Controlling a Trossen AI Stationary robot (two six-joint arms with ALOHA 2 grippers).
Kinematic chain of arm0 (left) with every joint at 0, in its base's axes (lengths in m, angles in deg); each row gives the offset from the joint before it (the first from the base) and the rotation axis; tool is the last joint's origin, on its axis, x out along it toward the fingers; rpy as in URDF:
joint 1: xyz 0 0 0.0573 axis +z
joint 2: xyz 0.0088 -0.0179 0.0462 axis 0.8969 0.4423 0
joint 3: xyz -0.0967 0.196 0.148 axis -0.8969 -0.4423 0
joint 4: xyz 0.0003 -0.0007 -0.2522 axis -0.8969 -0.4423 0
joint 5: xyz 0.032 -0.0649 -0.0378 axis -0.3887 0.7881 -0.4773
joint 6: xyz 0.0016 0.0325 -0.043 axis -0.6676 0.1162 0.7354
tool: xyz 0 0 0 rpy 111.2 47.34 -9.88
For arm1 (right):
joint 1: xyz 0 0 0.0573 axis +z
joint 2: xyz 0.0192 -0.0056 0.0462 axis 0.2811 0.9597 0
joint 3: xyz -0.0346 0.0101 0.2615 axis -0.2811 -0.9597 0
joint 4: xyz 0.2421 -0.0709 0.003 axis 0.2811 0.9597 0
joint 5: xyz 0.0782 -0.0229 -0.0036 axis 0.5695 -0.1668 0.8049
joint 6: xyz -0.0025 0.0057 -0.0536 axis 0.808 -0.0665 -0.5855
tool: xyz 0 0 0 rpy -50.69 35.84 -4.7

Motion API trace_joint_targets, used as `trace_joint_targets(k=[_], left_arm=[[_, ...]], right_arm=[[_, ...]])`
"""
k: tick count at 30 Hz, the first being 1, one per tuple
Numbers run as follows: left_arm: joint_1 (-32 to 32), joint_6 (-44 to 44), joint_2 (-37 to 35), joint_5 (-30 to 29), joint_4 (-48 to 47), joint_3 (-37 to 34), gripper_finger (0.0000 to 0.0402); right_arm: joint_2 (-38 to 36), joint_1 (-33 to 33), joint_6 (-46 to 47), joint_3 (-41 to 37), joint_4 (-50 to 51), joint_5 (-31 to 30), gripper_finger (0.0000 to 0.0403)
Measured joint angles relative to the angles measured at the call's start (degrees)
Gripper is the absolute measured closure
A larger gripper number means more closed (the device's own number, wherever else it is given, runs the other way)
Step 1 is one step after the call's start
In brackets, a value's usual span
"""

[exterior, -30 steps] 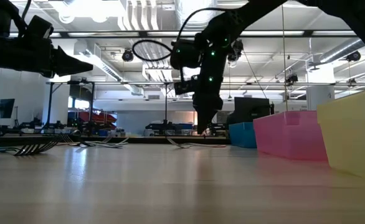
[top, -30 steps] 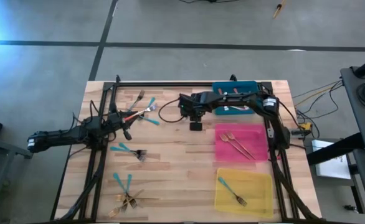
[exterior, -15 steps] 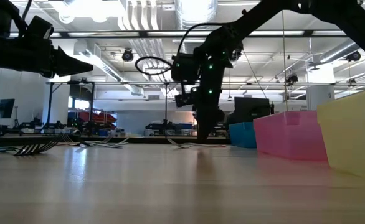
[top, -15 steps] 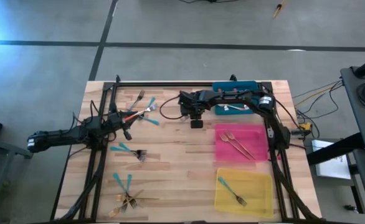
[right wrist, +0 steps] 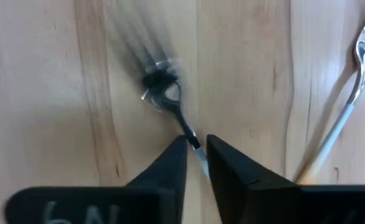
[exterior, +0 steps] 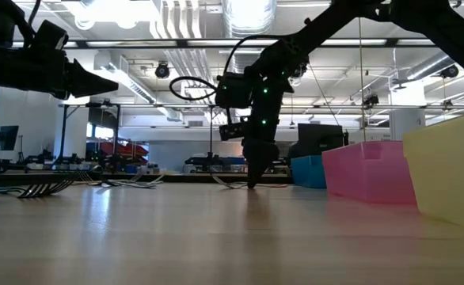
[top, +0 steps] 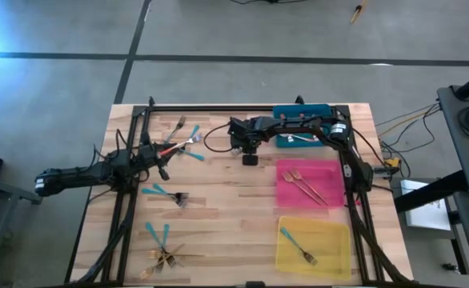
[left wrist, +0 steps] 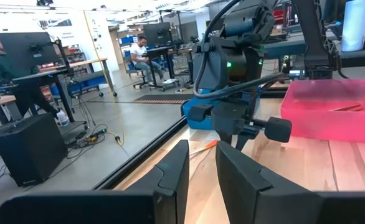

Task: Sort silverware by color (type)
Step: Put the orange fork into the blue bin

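My right gripper [right wrist: 196,146] reaches from the right to the far middle of the table [top: 248,157] and points steeply down, shut on a silver-headed fork [right wrist: 162,87] that lies on the wood. A second silver fork [right wrist: 350,68] lies beside it. More forks lie flat in a far-left cluster [top: 182,140], as a teal pair [top: 166,194], and in a near-left heap [top: 162,252]. My left gripper [left wrist: 202,163] waits level at the left [top: 163,166], its fingers almost together with nothing between them. My right gripper pinches the fork's slim neck [right wrist: 189,134], just behind its head, between the two fingertips. The fingers come from above, slanting steeply down, at table height [exterior: 252,182]. The handle is partly hidden under the fingers. The head shows blurred; whether it is off the wood I cannot tell.
Three trays stand along the right: blue [top: 322,112] at the far side, pink [top: 330,170] with gold forks in the middle, and yellow [top: 334,232] with a teal fork nearest. Bare wood lies in the table's middle.
My right gripper has sunk from a little above the table to the table top at the far middle, still pointing steeply down.
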Motion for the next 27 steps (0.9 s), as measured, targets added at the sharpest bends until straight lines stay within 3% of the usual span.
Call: trace_joint_targets(k=[3, 15, 21, 27], left_arm=[[0.02, 0.00, -0.01, 0.00, 0.01, 0.00, 0.0337], [0.02, 0.01, -0.03, 0.00, 0.02, 0.00, 0.0337], [0.00, 0.00, 0.01, -0.02, 0.06, 0.00, 0.0337], [0.02, 0.01, -0.01, -0.02, 0.06, 0.00, 0.0337]], right_arm=[[-0.38, 0.02, 1.64, -0.07, -0.12, 0.08, 0.0386], [-6.84, -0.03, 3.36, 2.16, 0.12, -0.83, 0.0393], [-13.55, -1.00, 4.25, 5.86, 10.30, -3.52, 0.0393], [-20.42, -7.72, 7.40, 3.48, 22.18, -4.53, 0.0393]])
